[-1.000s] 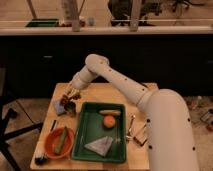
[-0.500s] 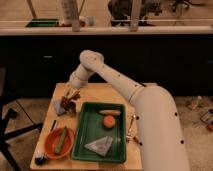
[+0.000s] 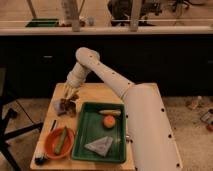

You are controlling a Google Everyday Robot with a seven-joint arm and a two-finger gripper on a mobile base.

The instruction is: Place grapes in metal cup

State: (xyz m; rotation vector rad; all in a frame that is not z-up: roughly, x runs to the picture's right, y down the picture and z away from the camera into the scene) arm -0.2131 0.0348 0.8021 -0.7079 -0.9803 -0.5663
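Hovering over table [image 3: 102, 92] far corner, gripper [image 3: 70, 95] stood just above metal cup [image 3: 73, 108]; grapes [image 3: 64, 105] close by; grip state, and whether it held them, could not be told.

Lighting: dim, warm and yellowish overall, apparently from overhead. The brightest zone is the pale counter strip [image 3: 165, 29] behind the table; the cabinet front [image 3: 170, 60] below it is near black. The tabletop [image 3: 97, 93] is evenly lit, with mild fall-off toward its front left corner. The white arm [image 3: 145, 120] takes the strongest light near the right edge, without blown highlights. The gripper [image 3: 70, 96] hangs over the rear left corner and casts no clear shadow there. There is a faint sheen along the green tray [image 3: 75, 145] rim. Detail is soft across the whole frame. No edge distortion noted.
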